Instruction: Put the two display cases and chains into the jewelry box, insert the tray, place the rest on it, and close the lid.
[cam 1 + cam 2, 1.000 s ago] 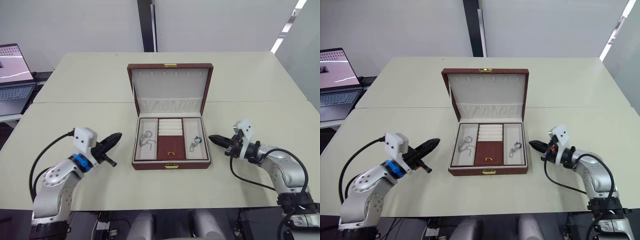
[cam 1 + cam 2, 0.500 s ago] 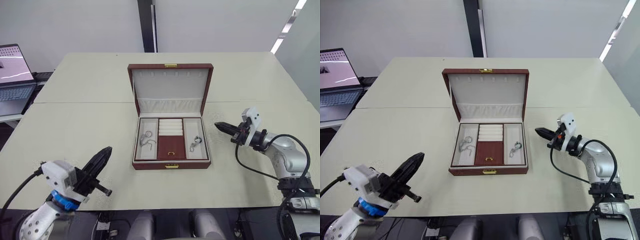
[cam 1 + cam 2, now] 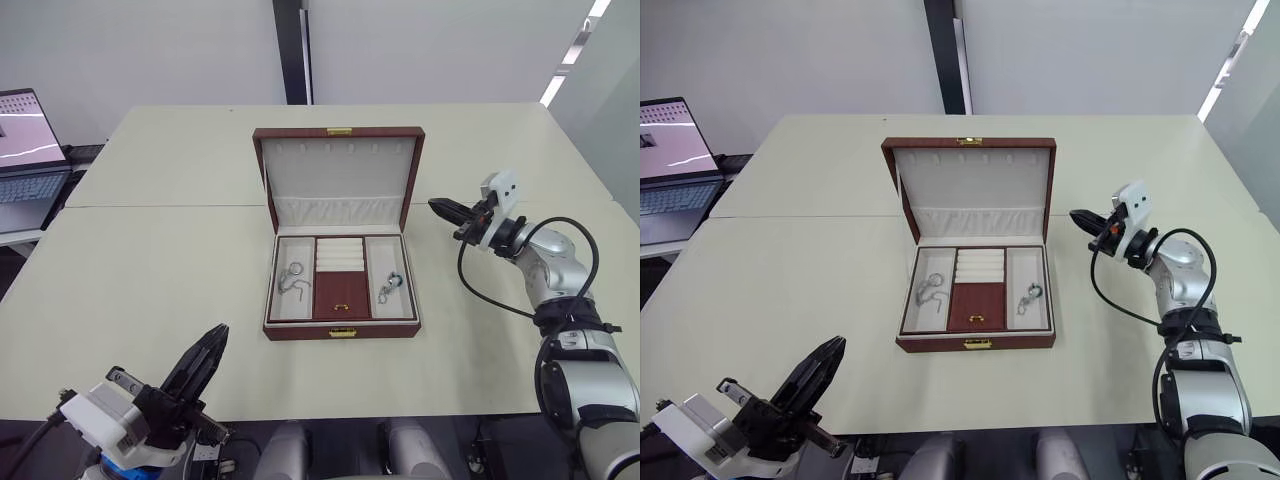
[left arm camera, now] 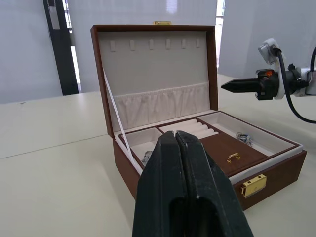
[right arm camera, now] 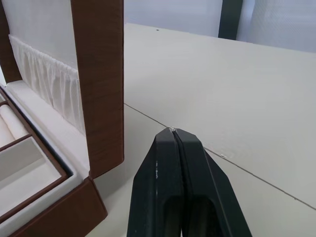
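Table (image 3: 150, 260) with open jewelry box (image 3: 341, 232) at centre, hinge side away from the robot, lid (image 3: 340, 170) upright, latch toward the robot; its long axis runs left to right. Compared with a second ago, the left gripper (image 3: 208, 350) has dropped back from beside the box's left side to the table's near edge, and the right gripper (image 3: 442, 208) has moved from beside the middle of the box's right side up beside the lid's right edge. Both pairs of jaws are pressed together, empty, and clear of the box. The tray (image 3: 340, 279) sits inside, with a chain (image 3: 293, 279) in its left compartment and another (image 3: 390, 288) in its right.
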